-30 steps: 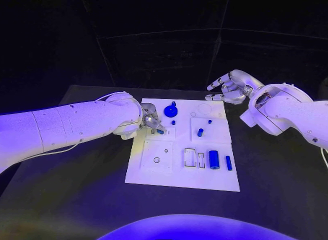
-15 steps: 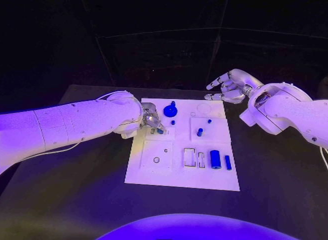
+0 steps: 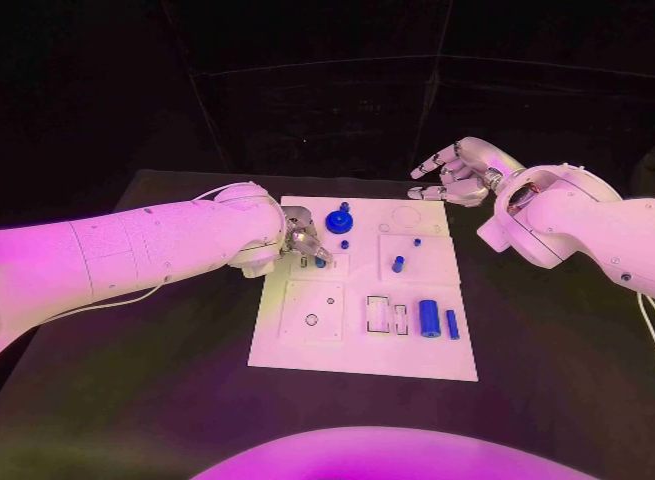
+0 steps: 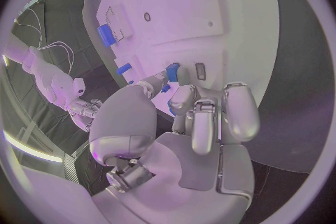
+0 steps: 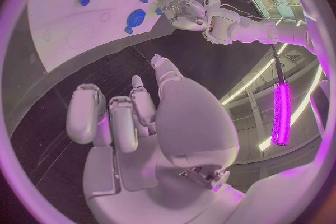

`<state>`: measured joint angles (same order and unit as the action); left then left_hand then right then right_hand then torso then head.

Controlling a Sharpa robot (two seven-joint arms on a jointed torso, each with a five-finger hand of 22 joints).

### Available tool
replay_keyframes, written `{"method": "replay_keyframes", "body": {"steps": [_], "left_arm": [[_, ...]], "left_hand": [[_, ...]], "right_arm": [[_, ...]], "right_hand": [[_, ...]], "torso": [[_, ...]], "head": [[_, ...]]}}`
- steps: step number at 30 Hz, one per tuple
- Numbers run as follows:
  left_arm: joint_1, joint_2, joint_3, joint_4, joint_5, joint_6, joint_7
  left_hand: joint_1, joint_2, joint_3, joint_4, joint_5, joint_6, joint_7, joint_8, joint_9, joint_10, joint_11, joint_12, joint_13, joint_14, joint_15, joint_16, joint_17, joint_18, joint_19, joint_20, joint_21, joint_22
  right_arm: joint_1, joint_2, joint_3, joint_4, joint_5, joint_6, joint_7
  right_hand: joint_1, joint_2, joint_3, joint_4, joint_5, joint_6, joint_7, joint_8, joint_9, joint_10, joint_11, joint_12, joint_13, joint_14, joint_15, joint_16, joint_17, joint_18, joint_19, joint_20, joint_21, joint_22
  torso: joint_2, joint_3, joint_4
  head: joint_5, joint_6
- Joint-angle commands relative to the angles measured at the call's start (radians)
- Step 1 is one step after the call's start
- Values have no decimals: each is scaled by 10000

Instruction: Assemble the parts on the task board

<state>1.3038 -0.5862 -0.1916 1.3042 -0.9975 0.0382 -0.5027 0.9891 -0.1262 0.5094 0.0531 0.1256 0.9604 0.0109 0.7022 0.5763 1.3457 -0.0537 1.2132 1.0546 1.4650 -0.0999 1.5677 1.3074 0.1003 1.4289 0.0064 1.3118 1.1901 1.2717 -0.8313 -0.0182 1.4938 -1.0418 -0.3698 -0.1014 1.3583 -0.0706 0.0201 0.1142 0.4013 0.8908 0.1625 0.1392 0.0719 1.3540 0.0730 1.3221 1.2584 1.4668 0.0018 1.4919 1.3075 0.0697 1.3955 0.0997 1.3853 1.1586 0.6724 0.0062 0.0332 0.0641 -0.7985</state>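
The white task board lies in the middle of the black table. My left hand is over its left side, by a small raised plate, and pinches a small blue part between thumb and finger. The left wrist view shows that part at the fingertips beside a slot in the board. My right hand hovers beyond the board's far right corner with fingers apart, holding nothing. A blue knob, a blue peg, a blue cylinder and a blue bar rest on the board.
Three tiny blue pieces stand in the board's far half. Rectangular slots lie left of the cylinder, and a round hole marks the near left plate. Bare black table surrounds the board.
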Motion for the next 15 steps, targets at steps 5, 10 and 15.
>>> {"method": "replay_keyframes", "body": {"steps": [5,10,15], "left_arm": [[-2,13,-7,-35,-34,122,-67],[-2,45,-7,-71,-34,123,-74],[-2,56,-6,-94,-34,104,-80]], "left_hand": [[-78,46,-555,127,-37,124,0,66,29,116,-13,63,46,1058,-80,31,2634,-215,75,-22,62,78],[-93,116,-935,240,-37,143,-1,60,29,120,-14,58,41,1058,-83,31,2634,-216,78,-27,57,90],[-209,135,-1401,420,-51,177,3,65,34,136,-10,71,58,1058,-79,31,2634,-220,86,-27,63,118]], "right_arm": [[21,13,8,25,24,-67,121],[21,13,8,36,28,-77,128],[21,9,8,40,34,-86,132]], "right_hand": [[-21,59,30,13,73,52,-17,59,-19,-41,-15,-41,-22,663,-91,-58,915,106,-19,-25,-40,-15],[-33,57,26,21,78,45,-15,57,-21,-50,-13,-50,-32,660,-90,-65,901,108,-23,-25,-45,-24],[-63,51,15,41,75,35,-12,57,-23,-52,-9,-52,-34,660,-89,-67,900,109,-26,-25,-50,-31]], "torso": [[7,4,4],[6,4,-1],[3,3,2]], "head": [[-13,-1],[-21,4],[-36,2]]}}
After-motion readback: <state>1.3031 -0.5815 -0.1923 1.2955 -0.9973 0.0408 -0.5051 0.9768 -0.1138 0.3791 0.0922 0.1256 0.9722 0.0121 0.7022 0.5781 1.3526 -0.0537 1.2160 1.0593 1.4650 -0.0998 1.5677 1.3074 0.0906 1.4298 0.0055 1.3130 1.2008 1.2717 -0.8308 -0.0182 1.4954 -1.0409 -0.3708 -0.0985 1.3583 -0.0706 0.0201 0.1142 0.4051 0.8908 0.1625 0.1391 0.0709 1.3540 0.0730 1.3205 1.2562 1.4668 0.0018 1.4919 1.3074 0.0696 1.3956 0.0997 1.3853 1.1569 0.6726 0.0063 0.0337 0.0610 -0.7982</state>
